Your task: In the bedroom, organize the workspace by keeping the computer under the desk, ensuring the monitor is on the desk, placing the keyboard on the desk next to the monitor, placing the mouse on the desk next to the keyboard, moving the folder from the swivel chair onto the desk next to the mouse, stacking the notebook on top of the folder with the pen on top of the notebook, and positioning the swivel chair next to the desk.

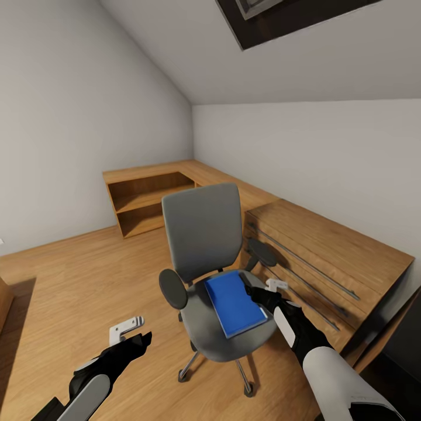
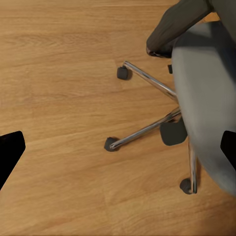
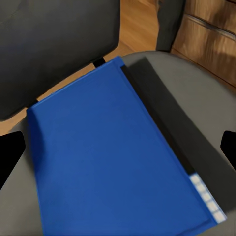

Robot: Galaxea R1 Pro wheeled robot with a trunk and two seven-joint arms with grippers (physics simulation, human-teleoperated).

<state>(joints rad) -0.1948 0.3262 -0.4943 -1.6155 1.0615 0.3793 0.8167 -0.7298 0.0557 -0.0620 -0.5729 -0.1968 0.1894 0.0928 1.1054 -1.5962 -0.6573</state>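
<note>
Right arm reaches over the flat bright blue folder on the grey swivel chair; left arm hangs low over the floor.

Head view: the right gripper (image 1: 275, 287) is stretched forward, just above the blue folder's (image 1: 234, 303) right edge on the grey padded swivel chair (image 1: 206, 251); the left gripper (image 1: 130, 330) points forward over the wooden floor (image 1: 76, 280), beside the chair. Whether either pair of fingers is apart cannot be told here.
Left wrist view: fingers apart, the chair's chrome star base (image 2: 152, 110) and seat ahead of them.
Right wrist view: fingers spread wide, the folder (image 3: 110, 157) lying flat on the seat directly between and below them, untouched.
</note>
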